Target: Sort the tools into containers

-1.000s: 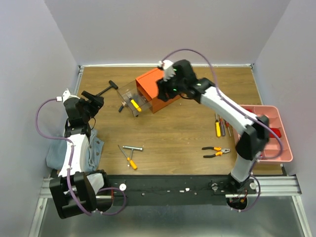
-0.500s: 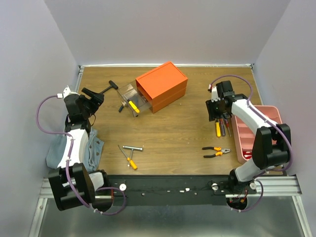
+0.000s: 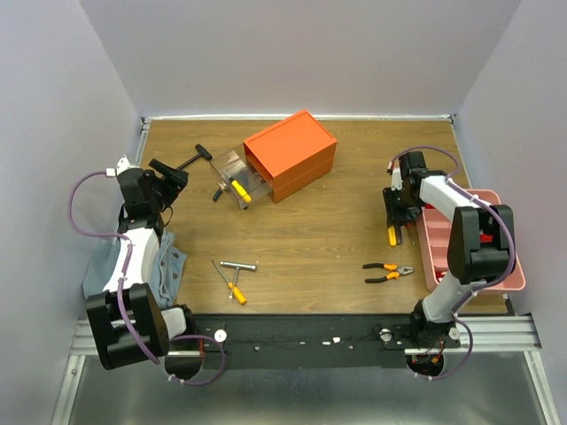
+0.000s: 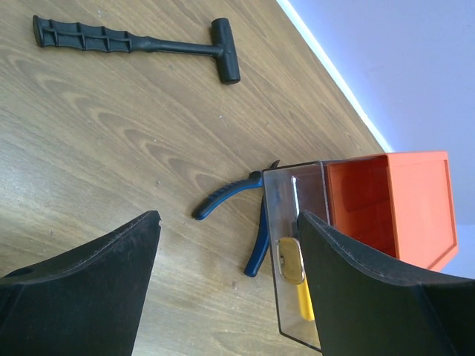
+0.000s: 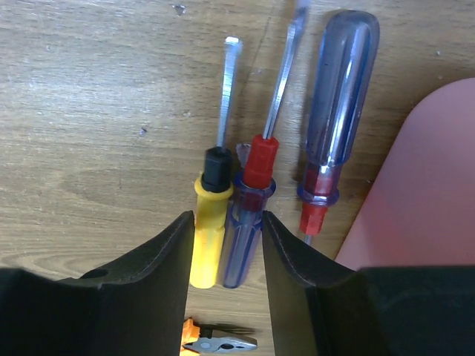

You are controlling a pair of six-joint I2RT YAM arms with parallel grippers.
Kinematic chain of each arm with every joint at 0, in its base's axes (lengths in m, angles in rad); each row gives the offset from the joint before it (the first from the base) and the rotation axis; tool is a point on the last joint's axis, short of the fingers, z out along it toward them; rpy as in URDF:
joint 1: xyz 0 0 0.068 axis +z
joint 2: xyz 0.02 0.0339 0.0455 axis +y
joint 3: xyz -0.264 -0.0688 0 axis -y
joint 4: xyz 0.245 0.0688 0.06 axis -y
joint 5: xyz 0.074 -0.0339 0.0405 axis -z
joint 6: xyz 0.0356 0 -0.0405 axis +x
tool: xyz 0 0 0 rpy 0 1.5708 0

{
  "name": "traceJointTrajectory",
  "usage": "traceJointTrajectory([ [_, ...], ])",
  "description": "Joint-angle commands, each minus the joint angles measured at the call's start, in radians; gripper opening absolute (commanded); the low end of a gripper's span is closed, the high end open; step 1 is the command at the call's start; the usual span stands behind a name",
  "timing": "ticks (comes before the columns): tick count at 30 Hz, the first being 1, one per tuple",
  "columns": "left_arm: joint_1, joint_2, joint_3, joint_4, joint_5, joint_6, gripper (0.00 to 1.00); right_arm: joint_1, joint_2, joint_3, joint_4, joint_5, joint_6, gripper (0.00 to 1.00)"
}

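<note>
Only right wrist view shows right fingers apart astride yellow screwdriver, purple screwdriver — left fingers wide apart over tabletop.

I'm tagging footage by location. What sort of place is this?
Probably a robotics lab test cell: plain walls box in a wooden table, a left arm and right arm are bolted to a metal rail, and pliers and an orange drawer box are set out.
</note>
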Motion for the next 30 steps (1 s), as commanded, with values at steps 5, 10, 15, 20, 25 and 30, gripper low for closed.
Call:
traceJointTrajectory([
  [5,0.006,0.018,0.02,0.005,0.019,0.017,0.84,0.002,0.014,0.003,-0.021,0.013,0.033,0.48],
  [10,0.006,0.019,0.007,0.014,0.023,0.011,0.84,0.003,0.015,-0.017,-0.013,-0.049,0.052,0.51],
  [15,0.006,0.023,0.013,0.011,0.027,0.009,0.84,0.009,0.006,0.022,-0.031,-0.021,0.076,0.59],
  [20,0.008,0.023,0.005,0.013,0.023,0.006,0.84,0.029,-0.055,0.104,-0.071,0.013,0.139,0.55],
  [25,0.006,0.029,-0.001,0.023,0.027,-0.009,0.84,0.048,-0.083,0.06,-0.076,-0.033,0.173,0.46],
  [30,0.008,0.036,0.011,0.019,0.028,-0.004,0.84,0.054,-0.068,-0.014,-0.048,-0.056,0.188,0.46],
])
